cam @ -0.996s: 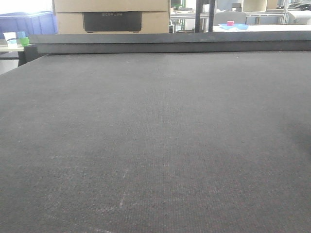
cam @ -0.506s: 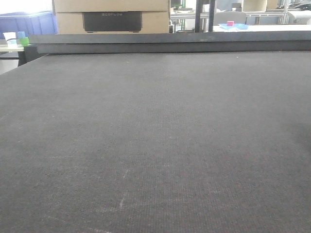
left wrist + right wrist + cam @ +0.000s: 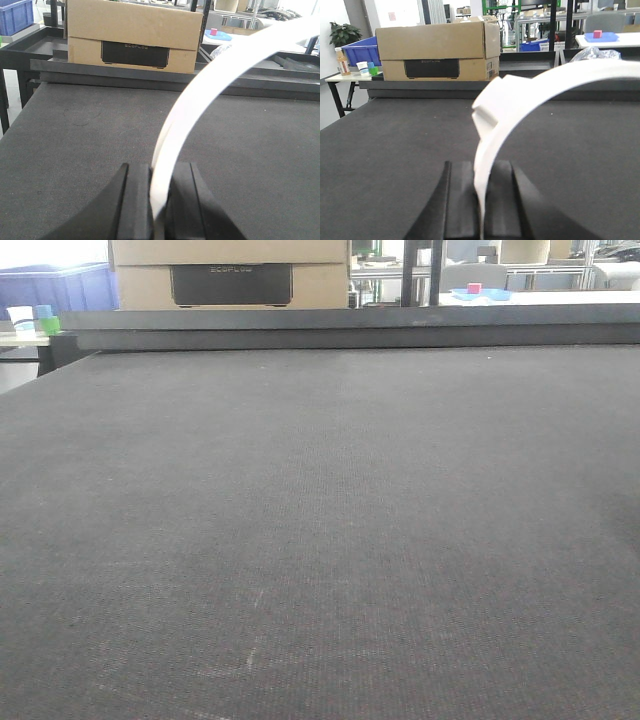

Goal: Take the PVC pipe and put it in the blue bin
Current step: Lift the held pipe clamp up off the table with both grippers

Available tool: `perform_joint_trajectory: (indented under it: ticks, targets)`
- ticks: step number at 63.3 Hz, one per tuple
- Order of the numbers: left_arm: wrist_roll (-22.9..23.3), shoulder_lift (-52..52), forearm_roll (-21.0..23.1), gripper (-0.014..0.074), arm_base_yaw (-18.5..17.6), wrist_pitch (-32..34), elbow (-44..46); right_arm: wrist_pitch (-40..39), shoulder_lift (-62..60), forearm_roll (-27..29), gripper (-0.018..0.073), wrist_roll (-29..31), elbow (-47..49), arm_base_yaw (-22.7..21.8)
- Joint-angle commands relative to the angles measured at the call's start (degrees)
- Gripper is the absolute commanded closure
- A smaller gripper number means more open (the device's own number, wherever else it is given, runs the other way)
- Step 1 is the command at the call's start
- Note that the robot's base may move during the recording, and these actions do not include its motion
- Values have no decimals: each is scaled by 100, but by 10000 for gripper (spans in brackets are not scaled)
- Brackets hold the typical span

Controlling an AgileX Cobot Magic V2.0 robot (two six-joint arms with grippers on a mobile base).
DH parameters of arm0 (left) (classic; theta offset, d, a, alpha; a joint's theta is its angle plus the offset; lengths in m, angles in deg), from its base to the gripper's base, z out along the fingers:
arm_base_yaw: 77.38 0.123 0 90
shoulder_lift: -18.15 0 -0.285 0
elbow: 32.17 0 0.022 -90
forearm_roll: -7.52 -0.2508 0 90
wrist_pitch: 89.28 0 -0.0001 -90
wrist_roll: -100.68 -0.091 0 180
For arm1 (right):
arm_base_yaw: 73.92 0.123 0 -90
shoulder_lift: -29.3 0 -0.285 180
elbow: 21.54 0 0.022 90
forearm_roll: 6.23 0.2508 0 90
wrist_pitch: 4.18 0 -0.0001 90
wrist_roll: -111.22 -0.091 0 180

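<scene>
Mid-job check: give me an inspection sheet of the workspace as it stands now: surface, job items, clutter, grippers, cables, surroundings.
Surface: dark mat table, bare in the front view, with faint scuffs near the front.
Job's things: PVC pipe, a white arc rising rightward in both wrist views, squared end showing in the right one; one piece or two, cannot tell. Blue bin sits beyond the table, left of the cardboard box.
Clutter: nothing seen on the mat.
Grippers: left gripper shut on the PVC pipe; right gripper likewise.
Cables: nothing seen.
Surroundings: bottle on a side table at left, blue tray on a far bench.
</scene>
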Motion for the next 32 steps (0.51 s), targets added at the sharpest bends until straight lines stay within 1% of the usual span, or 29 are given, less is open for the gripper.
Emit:
perform_joint_trajectory:
  ticks: [1, 4, 6, 32]
  targets:
    - [18, 46, -12, 707, -28, 154, 20, -142, -32, -387, 728, 44, 0, -2]
    - [18, 46, -12, 707, -28, 154, 20, -167, -32, -610, 728, 44, 0, -2]
    - [18, 46, -12, 707, -28, 154, 20, -211, -32, -657, 728, 44, 0, -2]
    - [18, 46, -12, 707, -28, 154, 20, -292, -32, -658, 728, 44, 0, -2]
